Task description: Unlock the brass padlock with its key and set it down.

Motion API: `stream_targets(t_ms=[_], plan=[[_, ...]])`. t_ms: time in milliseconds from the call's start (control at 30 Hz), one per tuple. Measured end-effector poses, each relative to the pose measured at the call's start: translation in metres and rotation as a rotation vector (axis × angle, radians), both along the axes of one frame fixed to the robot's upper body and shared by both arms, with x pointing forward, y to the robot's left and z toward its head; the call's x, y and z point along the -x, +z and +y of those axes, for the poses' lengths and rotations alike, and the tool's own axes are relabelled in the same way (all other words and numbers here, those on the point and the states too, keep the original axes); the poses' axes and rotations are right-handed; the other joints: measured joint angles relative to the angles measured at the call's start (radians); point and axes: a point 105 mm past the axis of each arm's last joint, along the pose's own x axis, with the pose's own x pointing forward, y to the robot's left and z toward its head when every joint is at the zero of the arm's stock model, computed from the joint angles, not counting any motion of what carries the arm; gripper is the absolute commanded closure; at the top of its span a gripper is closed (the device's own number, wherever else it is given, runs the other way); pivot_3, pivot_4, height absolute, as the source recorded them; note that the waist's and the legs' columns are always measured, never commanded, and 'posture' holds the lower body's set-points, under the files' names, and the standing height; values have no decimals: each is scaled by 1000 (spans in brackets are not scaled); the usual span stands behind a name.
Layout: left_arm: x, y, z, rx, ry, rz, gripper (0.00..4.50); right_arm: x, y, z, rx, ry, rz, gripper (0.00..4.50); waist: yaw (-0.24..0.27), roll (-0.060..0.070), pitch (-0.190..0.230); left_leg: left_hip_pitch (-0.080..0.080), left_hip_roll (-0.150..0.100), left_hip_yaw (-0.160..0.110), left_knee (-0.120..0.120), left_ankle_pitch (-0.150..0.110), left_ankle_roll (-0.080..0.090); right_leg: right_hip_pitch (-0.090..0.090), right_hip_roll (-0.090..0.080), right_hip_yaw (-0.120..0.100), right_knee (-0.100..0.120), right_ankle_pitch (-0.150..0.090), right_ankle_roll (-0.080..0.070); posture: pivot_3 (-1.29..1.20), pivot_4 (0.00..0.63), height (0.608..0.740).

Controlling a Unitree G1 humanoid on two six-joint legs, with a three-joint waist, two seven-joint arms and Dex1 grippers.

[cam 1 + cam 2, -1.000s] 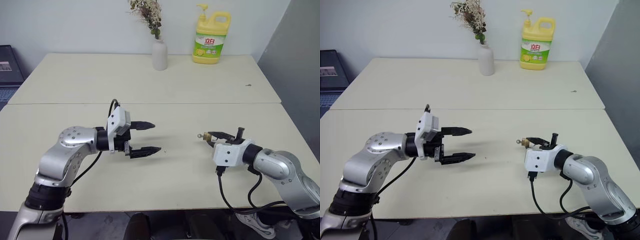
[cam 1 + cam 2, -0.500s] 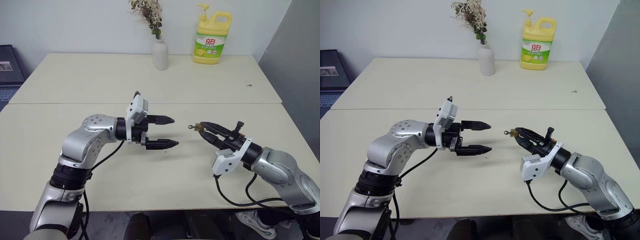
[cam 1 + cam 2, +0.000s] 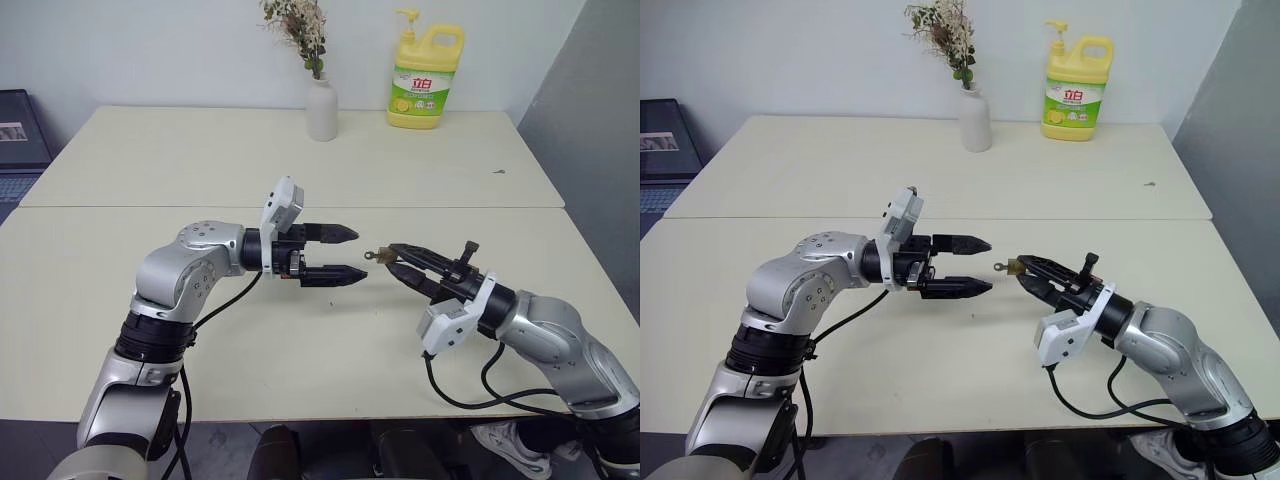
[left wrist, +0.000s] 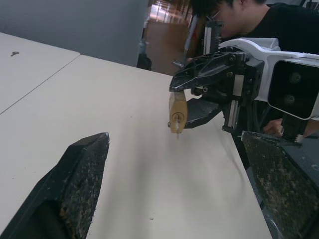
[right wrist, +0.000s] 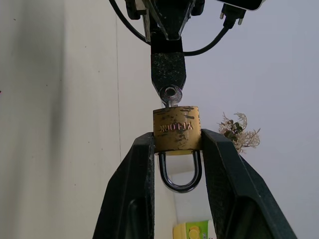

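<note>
You had right gripper (image 5: 175, 149) clamped on brass padlock (image 5: 176, 128), jaws pinching its body from both sides, shackle toward wrist, lock held above bench (image 3: 300, 350). Key (image 5: 171, 94) sat in keyhole, ring end sticking out toward left gripper (image 3: 345, 254). Your left jaws stood apart, empty, tips just beside key, not touching it.

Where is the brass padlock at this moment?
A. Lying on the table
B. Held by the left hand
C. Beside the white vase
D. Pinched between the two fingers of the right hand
D: the brass padlock sits clamped between the two black fingers of the right hand, above the table, with the key in its keyhole.
</note>
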Motion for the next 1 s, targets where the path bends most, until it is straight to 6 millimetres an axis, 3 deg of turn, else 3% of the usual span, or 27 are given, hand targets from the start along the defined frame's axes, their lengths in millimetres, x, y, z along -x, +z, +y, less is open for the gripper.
stream_targets(t_ms=[333, 733, 1000], plan=[[-1, -4, -8, -7, -19, 2, 4403, -1, -1, 1, 4, 5, 11, 3557, 0, 0, 0, 0, 0, 0, 0, 0, 0, 0, 0, 0, 0, 0, 0, 0, 150, 740], [-3, -4, -9, -15, -17, -39, 4500, -1, -1, 1, 0, 5, 22, 3557, 1, 0, 0, 0, 0, 0, 0, 0, 0, 0, 0, 0, 0, 0, 0, 0, 150, 740], [-5, -4, -11, -23, -7, -169, 4500, -2, 0, 0, -9, -1, 34, 3557, 1, 0, 0, 0, 0, 0, 0, 0, 0, 0, 0, 0, 0, 0, 0, 0, 150, 740]])
